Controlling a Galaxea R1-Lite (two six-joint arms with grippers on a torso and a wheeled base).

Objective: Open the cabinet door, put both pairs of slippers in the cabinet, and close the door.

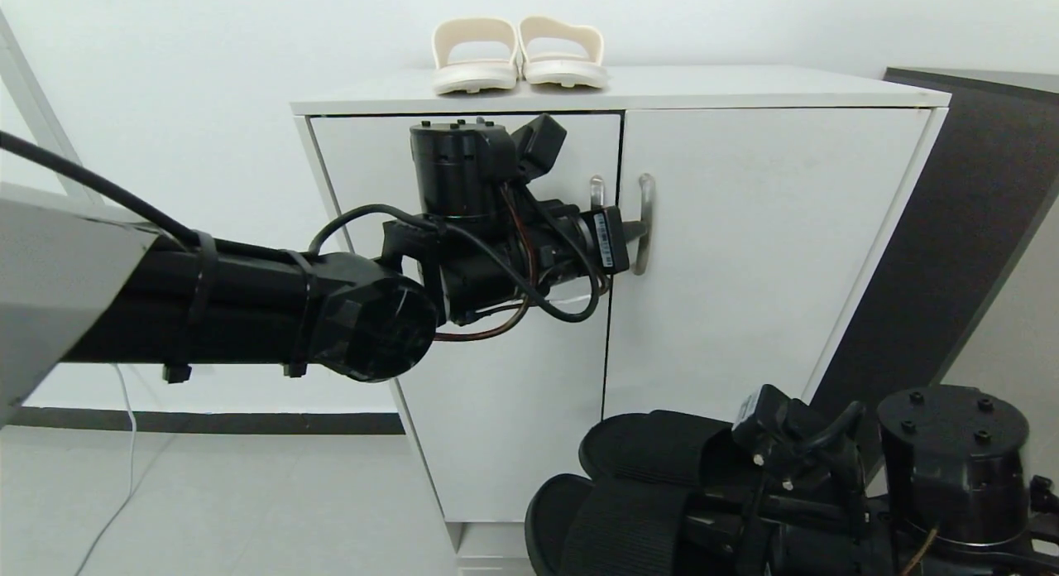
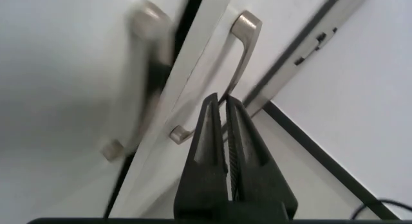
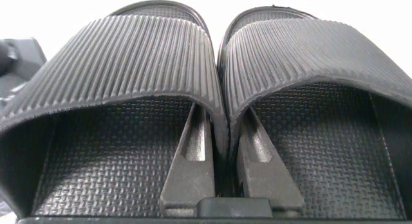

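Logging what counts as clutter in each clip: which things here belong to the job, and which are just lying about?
Job: cabinet; handle in left pincer; beige slippers on top; black slippers in right pincer.
Lying about: floor cable; dark panel beside cabinet.

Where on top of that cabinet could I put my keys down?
Bare: the cabinet top right of the beige slippers, out to its right edge; a narrower strip to their left. Crowded: the door handles, where the left jaws sit.
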